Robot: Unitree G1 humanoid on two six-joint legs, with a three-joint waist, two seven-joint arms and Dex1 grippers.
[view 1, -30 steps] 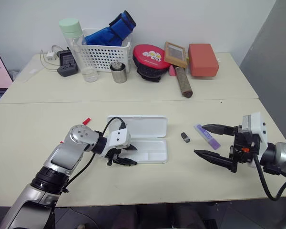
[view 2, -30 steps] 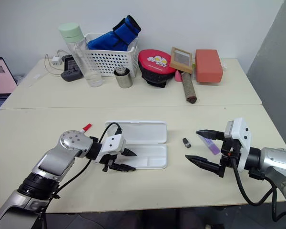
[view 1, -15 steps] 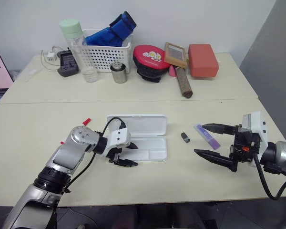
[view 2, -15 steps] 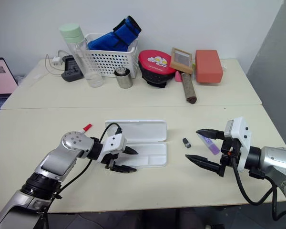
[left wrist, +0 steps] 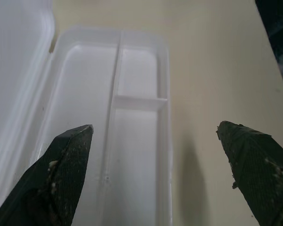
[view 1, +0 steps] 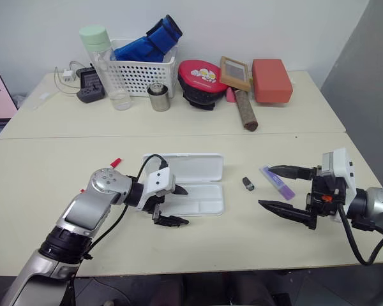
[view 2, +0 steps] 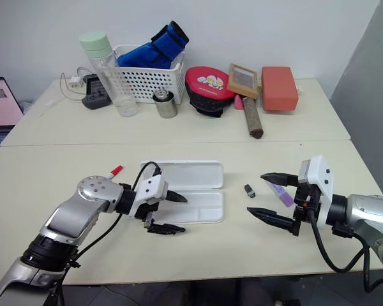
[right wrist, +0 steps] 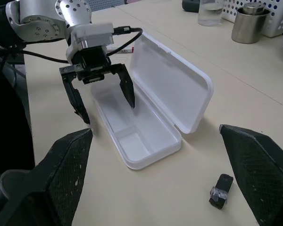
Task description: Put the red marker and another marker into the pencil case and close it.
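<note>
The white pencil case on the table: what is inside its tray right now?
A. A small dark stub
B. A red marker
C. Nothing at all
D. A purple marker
C: the pencil case lies open with its compartments bare, while the purple marker and the small dark stub lie on the table to its right, and the red marker peeks out from behind the left arm.

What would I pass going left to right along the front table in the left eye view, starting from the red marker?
red marker → left gripper → pencil case → small dark stub → purple marker → right gripper.
</note>
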